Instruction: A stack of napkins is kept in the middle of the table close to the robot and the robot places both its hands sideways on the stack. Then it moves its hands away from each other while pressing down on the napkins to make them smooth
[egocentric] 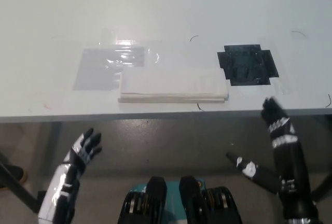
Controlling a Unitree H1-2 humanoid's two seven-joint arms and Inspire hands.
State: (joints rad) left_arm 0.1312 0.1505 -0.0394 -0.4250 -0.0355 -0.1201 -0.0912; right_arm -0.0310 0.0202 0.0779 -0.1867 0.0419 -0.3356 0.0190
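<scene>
A white stack of napkins (173, 87) lies flat near the front edge of the pale table (166, 11), about in the middle. My white left hand (84, 148) is raised in front of the table edge at the lower left, fingers spread, holding nothing. My black right hand (274, 113) is raised at the lower right, its fingertips just reaching the table's front edge, fingers apart and empty. Both hands are apart from the napkins, one on each side.
A grey taped patch (106, 67) with shiny film sits left of and behind the napkins. A black taped patch (247, 64) lies to their right. The grey floor (171, 146) shows below the table edge.
</scene>
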